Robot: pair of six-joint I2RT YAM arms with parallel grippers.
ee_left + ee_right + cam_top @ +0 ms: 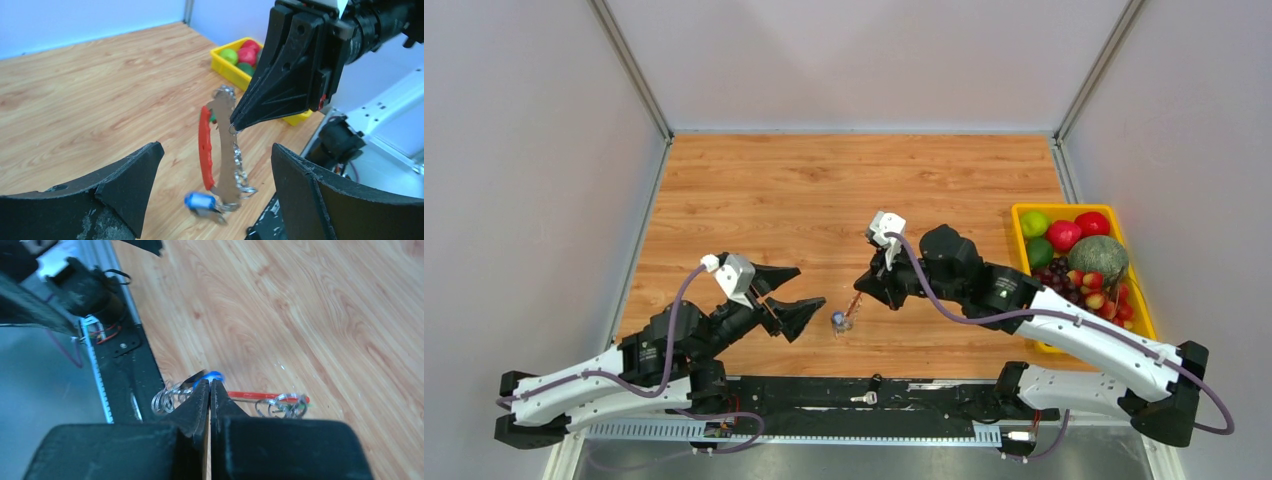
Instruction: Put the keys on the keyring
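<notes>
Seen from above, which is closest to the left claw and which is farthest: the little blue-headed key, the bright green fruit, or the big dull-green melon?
From the open left gripper:
1. Small blue-headed silver key, just to its right.
2. Round bright green fruit, in the far-left corner of the yellow plastic tray.
3. Large dull-green melon, farther right in that tray.

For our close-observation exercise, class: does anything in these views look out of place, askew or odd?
One thing: what looks like a small silver key lies on the black base rail between the arm bases, off the wooden table. The right gripper pinches the keyring, a blue-headed key at its lower end.
</notes>
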